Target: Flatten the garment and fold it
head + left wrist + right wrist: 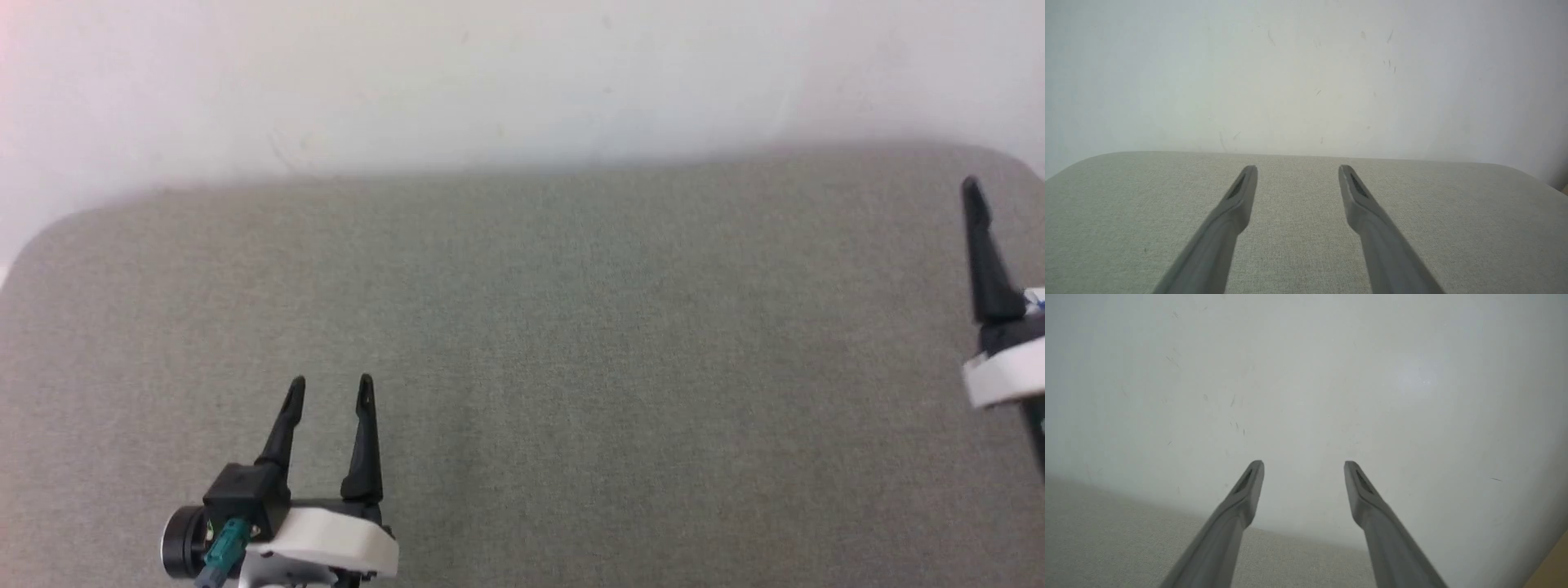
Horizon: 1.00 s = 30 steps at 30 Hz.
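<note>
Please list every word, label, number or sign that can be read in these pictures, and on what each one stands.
None can be read.
The left gripper, the right gripper, the grey fabric surface and the white wall carry no letters, numbers or signs.
The small dark marks on the wall are scuffs, not writing.
</note>
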### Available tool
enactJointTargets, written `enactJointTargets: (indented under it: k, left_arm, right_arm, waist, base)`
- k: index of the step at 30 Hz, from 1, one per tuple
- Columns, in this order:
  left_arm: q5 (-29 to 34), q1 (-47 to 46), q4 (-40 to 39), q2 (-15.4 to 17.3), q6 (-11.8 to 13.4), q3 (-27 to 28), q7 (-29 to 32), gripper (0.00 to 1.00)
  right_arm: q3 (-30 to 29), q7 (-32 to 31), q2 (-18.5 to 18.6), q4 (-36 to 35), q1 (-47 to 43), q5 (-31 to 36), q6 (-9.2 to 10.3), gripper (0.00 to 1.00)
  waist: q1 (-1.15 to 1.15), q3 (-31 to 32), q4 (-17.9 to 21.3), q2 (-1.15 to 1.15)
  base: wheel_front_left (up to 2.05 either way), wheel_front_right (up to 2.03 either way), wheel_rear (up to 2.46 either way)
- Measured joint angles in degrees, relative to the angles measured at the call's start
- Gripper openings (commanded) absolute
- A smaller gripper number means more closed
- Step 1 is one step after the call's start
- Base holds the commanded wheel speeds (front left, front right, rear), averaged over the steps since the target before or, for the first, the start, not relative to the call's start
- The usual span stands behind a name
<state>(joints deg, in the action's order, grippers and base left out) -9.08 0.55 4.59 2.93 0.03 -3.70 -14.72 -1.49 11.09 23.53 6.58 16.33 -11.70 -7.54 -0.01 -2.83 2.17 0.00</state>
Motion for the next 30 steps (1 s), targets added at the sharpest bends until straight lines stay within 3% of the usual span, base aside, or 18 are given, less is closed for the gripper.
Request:
enactJointTargets:
  k: [8, 16, 23, 30]
  left_arm:
    - [1.3, 1.7, 0.6, 0.0, 0.0, 0.0, 0.0, 1.0]
    - [3.3, 2.1, 0.7, 0.1, 0.0, 0.5, 0.0, 1.0]
    - [3.6, 3.4, 2.4, 0.1, 0.1, 0.5, 0.0, 1.0]
    - [3.6, 4.1, 2.6, 0.1, 0.0, 0.4, 0.0, 1.0]
  right_arm:
    - [-2.5, -0.5, -9.0, -5.9, -11.6, 0.7, 0.0, 1.0]
    - [-1.2, -0.3, -15.6, -5.4, -18.7, 2.6, 0.0, 1.0]
    - [-1.3, 1.3, -18.4, -2.5, -21.2, 2.9, 0.0, 1.0]
    - [-1.9, 2.1, -18.9, -1.2, -22.3, 3.8, 0.0, 1.0]
  waist:
    - [0.0, 3.9, -1.9, 0.0]
    - [0.01, 4.4, -2.5, 0.0]
    - [0.01, 5.0, -2.8, 0.0]
    - [0.01, 5.3, -3.1, 0.0]
  base:
    - [0.0, 0.0, 0.0]
    - [0.0, 0.0, 0.0]
    - [0.0, 0.0, 0.0]
    - [0.0, 0.0, 0.0]
